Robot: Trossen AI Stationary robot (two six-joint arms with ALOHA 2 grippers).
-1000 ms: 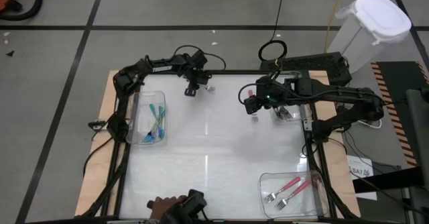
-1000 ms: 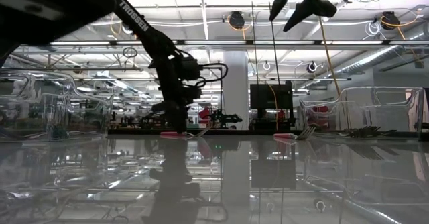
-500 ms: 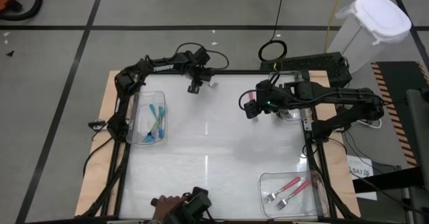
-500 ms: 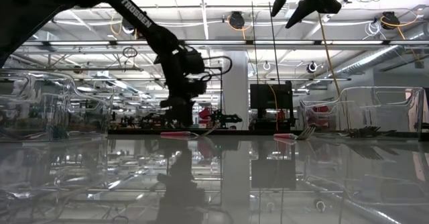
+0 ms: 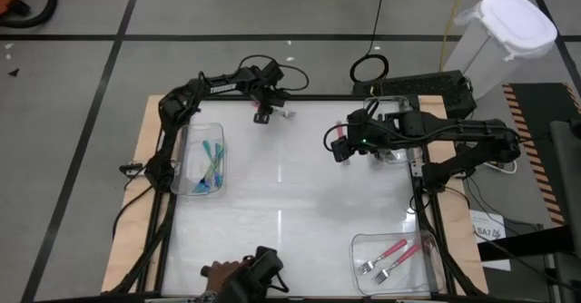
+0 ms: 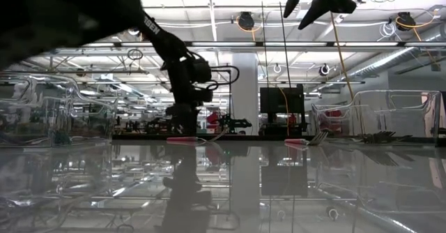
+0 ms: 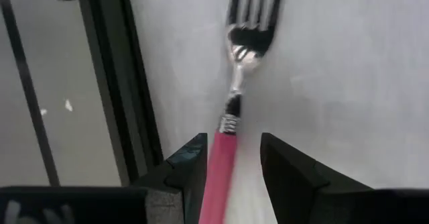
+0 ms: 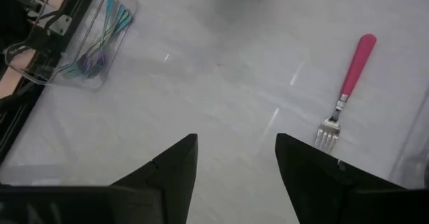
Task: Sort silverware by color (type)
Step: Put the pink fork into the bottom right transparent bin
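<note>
We are at the pick-up step on the left. Our left end effector (image 7: 231,167) is down at the far edge of the counter (image 5: 290,203), its fingers apart on either side of the handle of a pink fork (image 7: 228,127) that lies flat with its tines pointing away from the wrist. The fingers sit just beside the handle with a sliver of gap on each side, so we judge nothing is clamped yet. In the high view the same left end effector (image 5: 263,114) is near the back rail, with the fork's tines poking out beside it.

Our right end effector (image 8: 234,157) hangs above the counter with its fingers wide apart and empty; a second pink fork (image 8: 345,93) lies ahead of it, well clear of the fingers. In the high view it (image 5: 340,149) is right of centre, toward the far side.

Teal forks (image 5: 211,165) already lie in the left bin (image 5: 186,162), and pink forks (image 5: 390,256) in the near right bin (image 5: 427,276).

Next, we think the left fingers should close squarely on the handle, lift, and carry the fork across to the pink bin, a long reach for this arm. The right arm could take its fork meanwhile.
</note>
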